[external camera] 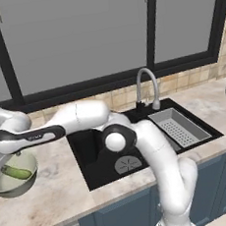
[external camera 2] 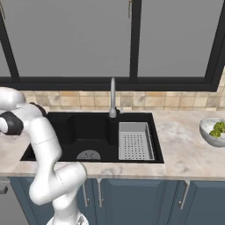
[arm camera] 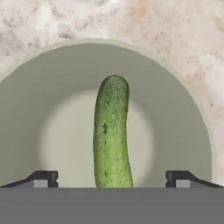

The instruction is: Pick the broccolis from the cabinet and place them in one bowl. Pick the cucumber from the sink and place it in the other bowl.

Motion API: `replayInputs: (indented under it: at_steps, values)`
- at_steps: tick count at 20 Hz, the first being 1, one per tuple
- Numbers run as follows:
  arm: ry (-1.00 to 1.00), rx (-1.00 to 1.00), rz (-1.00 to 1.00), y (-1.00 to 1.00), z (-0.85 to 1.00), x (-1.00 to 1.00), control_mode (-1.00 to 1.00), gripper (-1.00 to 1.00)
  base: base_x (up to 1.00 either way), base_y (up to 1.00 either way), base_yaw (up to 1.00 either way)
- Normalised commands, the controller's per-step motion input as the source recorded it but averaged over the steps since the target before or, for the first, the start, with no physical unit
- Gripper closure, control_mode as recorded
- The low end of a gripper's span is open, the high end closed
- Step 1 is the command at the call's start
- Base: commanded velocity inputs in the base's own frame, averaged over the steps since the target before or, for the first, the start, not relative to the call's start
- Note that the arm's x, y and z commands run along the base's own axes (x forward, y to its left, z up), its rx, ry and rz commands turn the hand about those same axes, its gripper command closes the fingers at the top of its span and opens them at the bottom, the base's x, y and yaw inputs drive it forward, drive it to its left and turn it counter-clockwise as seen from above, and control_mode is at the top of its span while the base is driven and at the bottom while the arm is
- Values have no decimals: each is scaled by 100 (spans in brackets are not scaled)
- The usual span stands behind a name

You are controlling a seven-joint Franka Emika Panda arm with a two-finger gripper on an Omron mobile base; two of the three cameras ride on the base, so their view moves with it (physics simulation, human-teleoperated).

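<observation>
— Fingertips (arm camera: 41, 178) first: how did they stand?

— Spread wide in the hand view, one tip at 8 o'clock and the other at 4 o'clock; nothing was pinched between them; the gripper (arm camera: 112, 179) was apart from the cucumber (arm camera: 112, 131), which ran through the gap untouched by either tip.

— And the cucumber itself?

— It lay on the pale floor of the olive-grey bowl (arm camera: 175, 105); in the hand view it stretched from the centre bottom up towards 12 o'clock, slightly bowed; the bowl's rim curved around it on every side that showed.

— Where did that bowl sit in the room?

— On the mottled beige counter (external camera: 59, 190), at 9 o'clock in the left base view; the cucumber (external camera: 16, 172) showed there inside the bowl (external camera: 14, 187), with the white hand just above it; I couldn't make out the fingers themselves from that side.

— What lay beyond?

— The black sink (external camera: 94, 151) sat just to the bowl's 3 o'clock, with a curved silver tap (external camera: 146, 84) behind it and a grey perforated tray (external camera: 178, 127) in its far half; well apart, at 3 o'clock in the right base view, the whitish bowl (external camera 2: 210, 134) stood on the counter holding the yellow-green broccolis (external camera 2: 217, 128).
</observation>
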Motion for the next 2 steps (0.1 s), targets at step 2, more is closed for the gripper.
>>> replayInputs:
  at_steps: [2]
  values:
    - [-8, 6, 0, -86, 16, -45, -100, -100, 0, 0, 0]
